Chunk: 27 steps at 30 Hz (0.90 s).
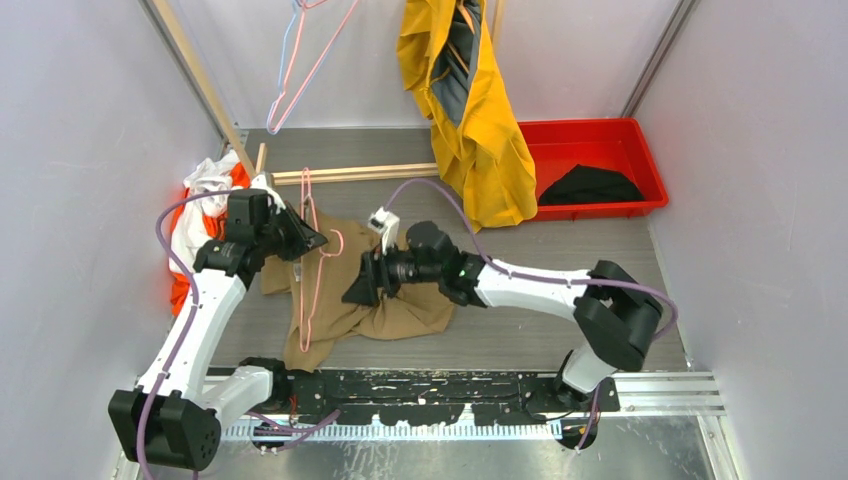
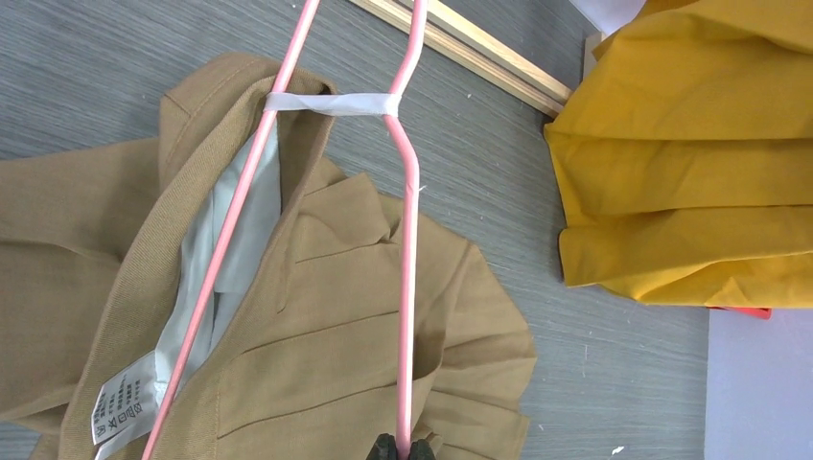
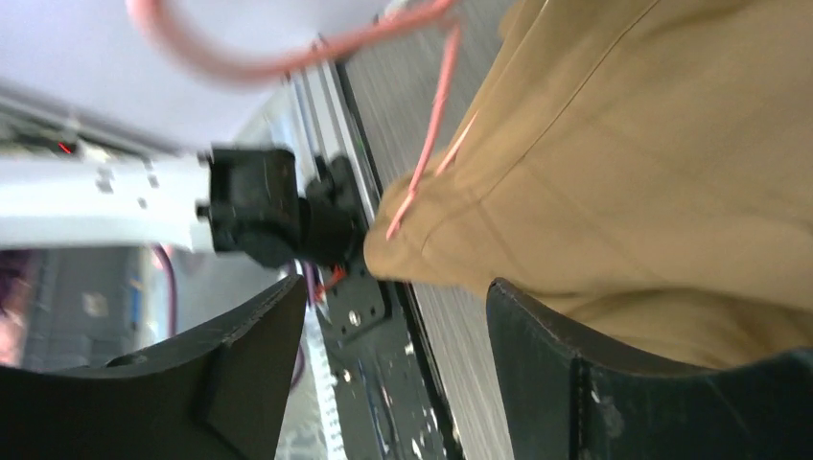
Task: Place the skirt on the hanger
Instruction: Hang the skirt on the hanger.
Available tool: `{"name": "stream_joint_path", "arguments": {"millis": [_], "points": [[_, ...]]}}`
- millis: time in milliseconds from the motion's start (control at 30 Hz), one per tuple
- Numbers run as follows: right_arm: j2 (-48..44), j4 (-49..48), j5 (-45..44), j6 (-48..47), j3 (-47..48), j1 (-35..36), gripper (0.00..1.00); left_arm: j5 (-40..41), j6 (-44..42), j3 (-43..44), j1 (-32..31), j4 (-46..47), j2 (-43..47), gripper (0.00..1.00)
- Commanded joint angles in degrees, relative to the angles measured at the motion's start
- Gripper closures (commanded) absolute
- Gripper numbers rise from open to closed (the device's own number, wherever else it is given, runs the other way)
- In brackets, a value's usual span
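Hanging step underway: L gripper (image 2: pixel 401 448) pinched on pink hanger (image 2: pixel 411 287) lying across tan skirt (image 1: pixel 400 310), left of centre; R gripper (image 1: pixel 360 285) wide open at its right side, prob needs to grab fabric next & feed it onto hanger.

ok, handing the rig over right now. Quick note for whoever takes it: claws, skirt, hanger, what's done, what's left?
Left claw: shut on the pink hanger, pinching one of its wires.
Right claw: open at the skirt's edge, gripping nothing.
Skirt: tan, crumpled on the table; the hanger lies across its waistband end.
Done: hanger is in hand and laid over the skirt.
Left: take the skirt with the right claw and work it onto the hanger. It is not hung yet.
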<state>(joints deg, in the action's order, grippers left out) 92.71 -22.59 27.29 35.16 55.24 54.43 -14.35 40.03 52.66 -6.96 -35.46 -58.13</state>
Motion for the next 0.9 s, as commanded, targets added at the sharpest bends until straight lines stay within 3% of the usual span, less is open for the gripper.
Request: {"name": "stream_joint_path", "arguments": {"millis": [0,233,333,867], "points": [[-4.0,14.4,-11.5,-16.0,-2.5,6.6,0.27,-2.6,-0.8,3.1,0.8,1.9,0.9,1.0],[0.8,1.2,-18.7,-22.6,-4.4,13.7,0.38,-3.7,-1.4,3.2,2.1,1.3,0.6,1.0],[3.9,-3.4,-22.5,-24.5,-4.2,15.1,0.35,-4.3,-1.4,2.8,2.4,1.6,0.5,1.0],[15.5,-1.8,-25.7,-30.8,7.9,20.0,0.33,-6.1,-1.4,2.1,4.5,2.6,0.6,1.0]]}}
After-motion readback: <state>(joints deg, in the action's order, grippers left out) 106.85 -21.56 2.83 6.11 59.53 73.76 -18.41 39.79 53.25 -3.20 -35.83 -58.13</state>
